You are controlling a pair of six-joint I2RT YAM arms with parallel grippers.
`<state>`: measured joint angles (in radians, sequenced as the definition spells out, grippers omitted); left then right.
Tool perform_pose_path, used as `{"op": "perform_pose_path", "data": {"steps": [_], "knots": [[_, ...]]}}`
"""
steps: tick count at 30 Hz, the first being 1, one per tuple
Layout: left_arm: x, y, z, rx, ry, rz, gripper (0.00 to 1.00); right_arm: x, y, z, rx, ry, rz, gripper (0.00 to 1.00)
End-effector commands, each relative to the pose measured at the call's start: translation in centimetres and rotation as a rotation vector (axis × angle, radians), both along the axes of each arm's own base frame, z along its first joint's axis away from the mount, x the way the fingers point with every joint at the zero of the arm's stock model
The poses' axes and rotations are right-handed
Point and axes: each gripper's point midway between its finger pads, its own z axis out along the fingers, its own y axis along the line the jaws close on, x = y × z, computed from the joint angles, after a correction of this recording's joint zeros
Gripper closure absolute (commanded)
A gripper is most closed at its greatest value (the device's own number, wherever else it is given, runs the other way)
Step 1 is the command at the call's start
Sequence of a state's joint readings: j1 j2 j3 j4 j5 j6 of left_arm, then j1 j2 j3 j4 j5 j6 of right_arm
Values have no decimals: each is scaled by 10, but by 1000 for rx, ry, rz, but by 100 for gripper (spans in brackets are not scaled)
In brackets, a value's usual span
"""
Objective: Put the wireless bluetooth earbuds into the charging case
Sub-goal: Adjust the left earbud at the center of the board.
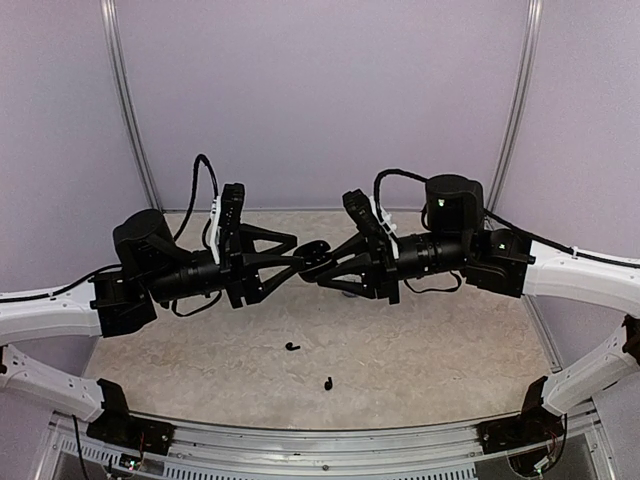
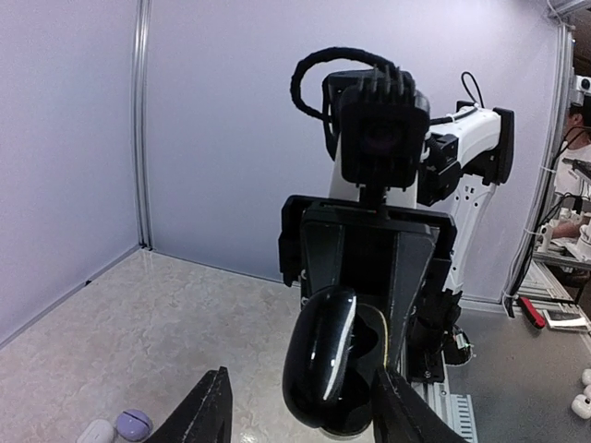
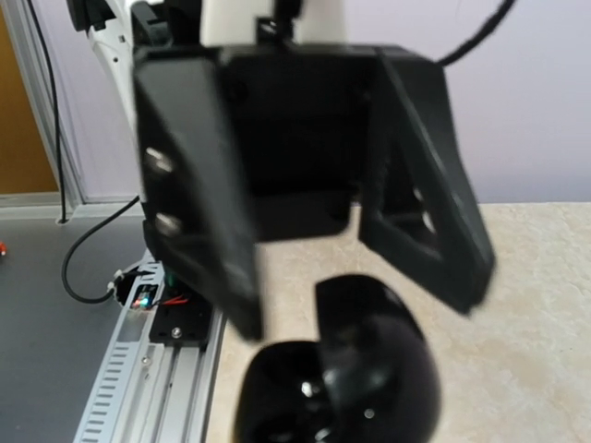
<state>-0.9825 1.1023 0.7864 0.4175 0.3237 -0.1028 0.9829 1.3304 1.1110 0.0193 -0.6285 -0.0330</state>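
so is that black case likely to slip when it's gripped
Probably slippery: the black case shows glossy highlights. Its rounded shape may let it twist in a pinch grip. It looks hinged open, so its lid might swing.

Beige mottled table; black earbud mid-table, second black earbud nearer front edge.

The left arm and right arm each go from white lower links to black upper housings. Black cables loop over both wrists. The fingers are black wedges with triangular cut-outs. Silver screws dot one plate. A green light marks the right arm.
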Motion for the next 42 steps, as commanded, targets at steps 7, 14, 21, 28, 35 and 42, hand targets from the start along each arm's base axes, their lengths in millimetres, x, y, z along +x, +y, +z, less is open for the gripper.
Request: {"op": "perform_pose_path", "data": {"steps": [7, 14, 21, 28, 35, 42], "knots": [[24, -1, -1, -6, 64, 92, 55, -15, -3, -5, -16, -42, 50, 95], [21, -5, -10, 12, 96, 44, 49, -14, -5, -6, -21, -60, 24, 96], [7, 10, -8, -27, 102, 25, 40, 6, -20, -16, -10, 1, -62, 96], [24, 38, -54, -9, 255, 200, 39, 26, -51, -24, 28, 60, -146, 96], [47, 73, -127, 5, 490, 457, 42, 32, -64, -34, 20, 83, -192, 95], [48, 78, -194, 71, 731, 572, 47, 35, -69, -36, 8, 85, -204, 95]]}}
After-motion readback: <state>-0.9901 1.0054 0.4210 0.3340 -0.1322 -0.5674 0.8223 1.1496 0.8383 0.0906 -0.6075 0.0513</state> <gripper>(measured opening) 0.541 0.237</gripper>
